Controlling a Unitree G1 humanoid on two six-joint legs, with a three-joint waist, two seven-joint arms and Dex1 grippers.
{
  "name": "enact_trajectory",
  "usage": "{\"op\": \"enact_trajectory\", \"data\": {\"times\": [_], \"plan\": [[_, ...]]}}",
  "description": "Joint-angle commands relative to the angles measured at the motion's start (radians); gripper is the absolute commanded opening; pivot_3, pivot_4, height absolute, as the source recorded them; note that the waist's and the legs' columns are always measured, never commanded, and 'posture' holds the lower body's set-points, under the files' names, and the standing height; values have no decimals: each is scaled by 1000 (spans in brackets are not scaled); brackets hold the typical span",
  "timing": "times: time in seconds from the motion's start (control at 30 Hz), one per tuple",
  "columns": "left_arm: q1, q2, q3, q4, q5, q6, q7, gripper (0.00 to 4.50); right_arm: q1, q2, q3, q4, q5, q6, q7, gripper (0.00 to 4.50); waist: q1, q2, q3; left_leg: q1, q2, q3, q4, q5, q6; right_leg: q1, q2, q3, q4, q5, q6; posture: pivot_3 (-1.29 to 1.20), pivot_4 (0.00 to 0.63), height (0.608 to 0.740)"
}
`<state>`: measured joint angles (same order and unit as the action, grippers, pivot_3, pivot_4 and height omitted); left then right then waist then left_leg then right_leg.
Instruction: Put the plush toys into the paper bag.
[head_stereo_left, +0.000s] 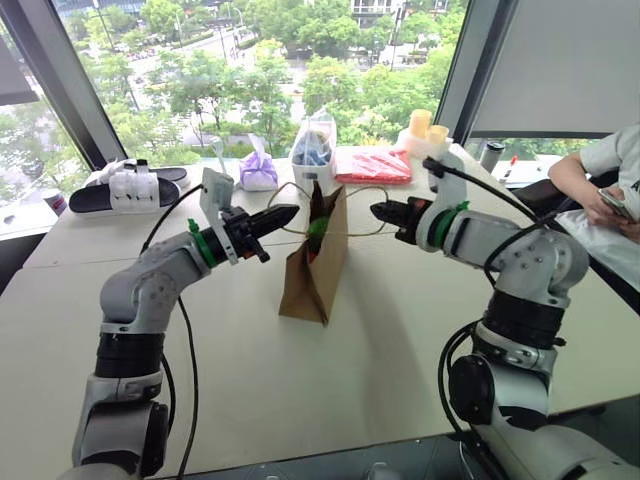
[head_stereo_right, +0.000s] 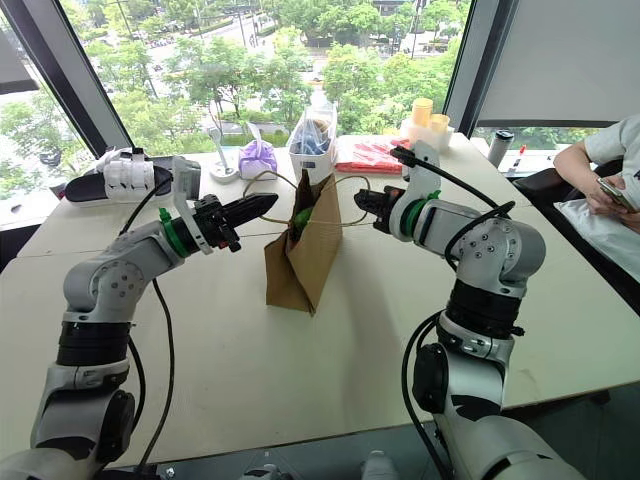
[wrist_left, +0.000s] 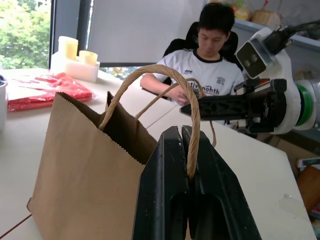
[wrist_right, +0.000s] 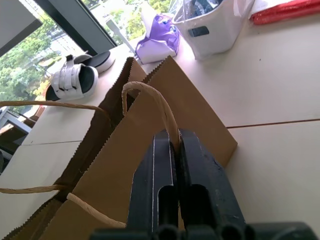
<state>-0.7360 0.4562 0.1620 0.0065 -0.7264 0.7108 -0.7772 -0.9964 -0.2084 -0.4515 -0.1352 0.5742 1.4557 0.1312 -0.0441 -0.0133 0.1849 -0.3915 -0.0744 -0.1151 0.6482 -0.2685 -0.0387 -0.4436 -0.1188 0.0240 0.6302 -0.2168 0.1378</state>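
Paper bag (head_stereo_left: 315, 268) standing upright near the middle of the pale table (head_stereo_left: 400, 340), mouth open toward the ceiling, held up between the two arms. Green plush toy (head_stereo_left: 317, 232) seen inside the mouth, only partly visible between the brown walls. Orange toy not possible to make out from these views.

Left gripper (head_stereo_left: 288, 213) reaching in from the left of the bag, at the level of its top edge, fingers pressed together on one tan cord handle (wrist_left: 191, 131); in the left wrist view cord running down into the narrow slit between the two black fingers (wrist_left: 165, 170). Right gripper (head_stereo_left: 378, 210) reaching in from the right at about the same height, fingers also together, pinching the other cord handle (wrist_right: 159, 107); in the right wrist view loop rising out of the fingertips and curving back to the bag's serrated edge. Both cords stretched outward from the bag mouth, one to each side.

Behind the bag, along the window side: knotted purple pouch (head_stereo_left: 258, 170), clear plastic bag (head_stereo_left: 314, 148) with blue contents, red flat package (head_stereo_left: 373, 166), two yellow cups (head_stereo_left: 428, 128) on a white holder. Pair of black and white sandals (head_stereo_left: 128, 187) far on the left. Person (head_stereo_left: 605, 200) sitting at the right end of the table, holding a phone.
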Motion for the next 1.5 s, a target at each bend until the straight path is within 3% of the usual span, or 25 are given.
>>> {"op": "enact_trajectory", "data": {"times": [0.03, 0.23, 0.47, 0.7, 1.03, 1.27, 1.5], "plan": [[-14, 29, 12, -8, 6, -18, -24, 1369, -22, -21, -10, -62, 43, -18, 30, 1430, 0, 0, 0, 0, 0, 0, 0, 0, 0, 0, 0, 0, 0, 0, 0, 0, 150, 740], [-37, 52, 60, -18, -43, 25, -19, 4466, -45, -48, -50, -101, 76, 20, 37, 4472, 1, 0, 0, 0, 0, 0, 0, 0, 0, 0, 0, 0, 0, 0, 0, 0, 150, 740], [-34, 107, 92, -29, -82, 82, -19, 4466, -55, -101, -95, -167, 137, 80, 70, 4472, 1, 0, 0, 0, 0, 0, 0, 0, 0, 0, 0, 0, 0, 0, 0, 0, 150, 740], [2, 172, 149, -47, -139, 134, -11, 4466, 39, -192, -121, -297, 277, 138, 187, 4472, 2, 0, 0, 0, 0, 0, 0, -1, 2, 1, 0, 0, -1, 0, 0, 0, 150, 740], [-1, 102, 143, -3, -118, 95, 58, 4466, 138, -182, -76, -323, 304, 78, 188, 4472, 4, 0, 0, 0, 0, 0, 1, -1, 2, 1, 0, 0, -1, 0, 0, 0, 150, 740], [-3, 1, 240, 112, -212, 159, 187, 4466, 142, -176, -59, -314, 324, 50, 177, 4472, 5, 0, 0, 0, 0, 0, 1, -1, 2, 1, 0, 0, -1, 0, 0, 0, 150, 740], [3, -1, 298, 156, -294, 235, 223, 4466, 151, -168, -46, -312, 344, 26, 160, 4472, 4, 0, 0, 0, 0, 0, 1, -1, 2, 1, 0, 0, -1, 0, 0, 0, 150, 740]]}}
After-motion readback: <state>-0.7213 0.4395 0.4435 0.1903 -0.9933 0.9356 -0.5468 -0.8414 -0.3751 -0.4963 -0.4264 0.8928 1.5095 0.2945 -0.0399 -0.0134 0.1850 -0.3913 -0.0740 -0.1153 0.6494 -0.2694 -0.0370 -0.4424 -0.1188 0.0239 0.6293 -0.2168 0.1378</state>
